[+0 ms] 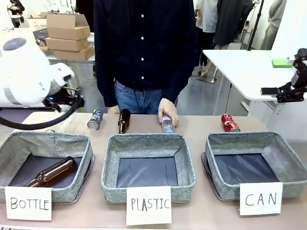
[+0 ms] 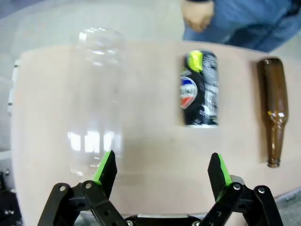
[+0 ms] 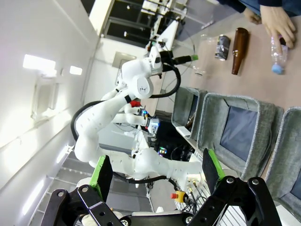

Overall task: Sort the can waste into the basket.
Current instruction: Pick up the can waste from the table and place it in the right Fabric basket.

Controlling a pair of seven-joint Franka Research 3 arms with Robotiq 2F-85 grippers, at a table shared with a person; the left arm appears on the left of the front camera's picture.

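Note:
A dark grey-black can (image 1: 95, 119) lies at the table's far left, and in the left wrist view this can (image 2: 200, 89) sits beyond my open left gripper (image 2: 162, 167), a little to its right. The dented red can (image 1: 230, 122) lies just behind the grey basket (image 1: 240, 139) signed "CAN" (image 1: 261, 199), whose dark lining is bare. My right gripper (image 1: 276, 91) hangs high at the right edge, well above the table. In its wrist view the right gripper (image 3: 156, 168) stands open with nothing in it.
A clear plastic bottle (image 2: 96, 94) lies beside the dark can. A brown bottle (image 1: 123, 120) lies near it. A person's hand (image 1: 168, 111) rests on another plastic bottle (image 1: 167, 123). The "BOTTLE" bin (image 1: 19, 139) holds a brown bottle (image 1: 53, 172); the "PLASTIC" bin (image 1: 148, 141) stands in the middle.

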